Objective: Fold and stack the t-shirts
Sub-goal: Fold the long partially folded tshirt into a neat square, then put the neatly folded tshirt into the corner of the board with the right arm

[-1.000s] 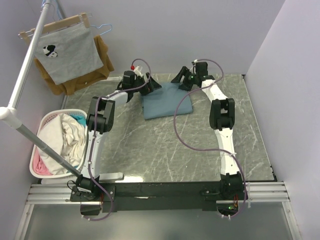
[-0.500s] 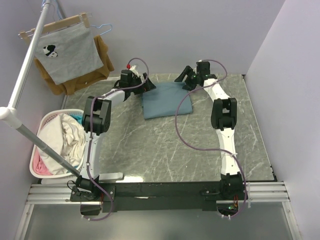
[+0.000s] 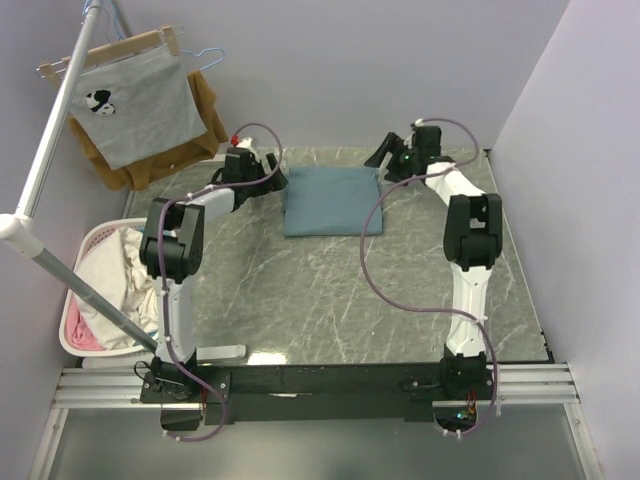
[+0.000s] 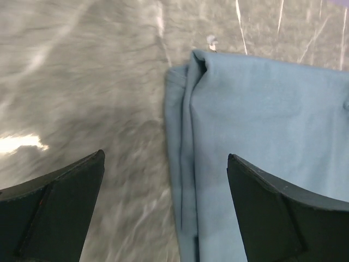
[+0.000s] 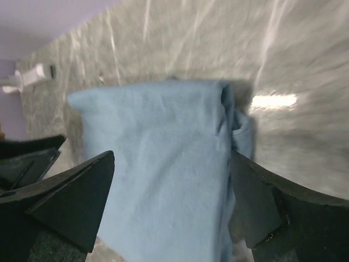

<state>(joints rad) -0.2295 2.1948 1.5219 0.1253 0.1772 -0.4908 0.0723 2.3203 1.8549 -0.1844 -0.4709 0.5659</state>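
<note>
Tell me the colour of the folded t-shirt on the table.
Plain dusty blue t-shirt; shows best in the right wrist view.

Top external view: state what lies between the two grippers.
The folded teal t-shirt lies flat on the table between the left gripper and right gripper, shown in the top view.

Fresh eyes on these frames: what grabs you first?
A teal-blue t-shirt, folded into a neat rectangle, lies at the far middle of the grey veined table. The left gripper and right gripper hang open at its two side edges, holding nothing. Off the table's left edge, a white laundry basket brims with clothes.
</note>
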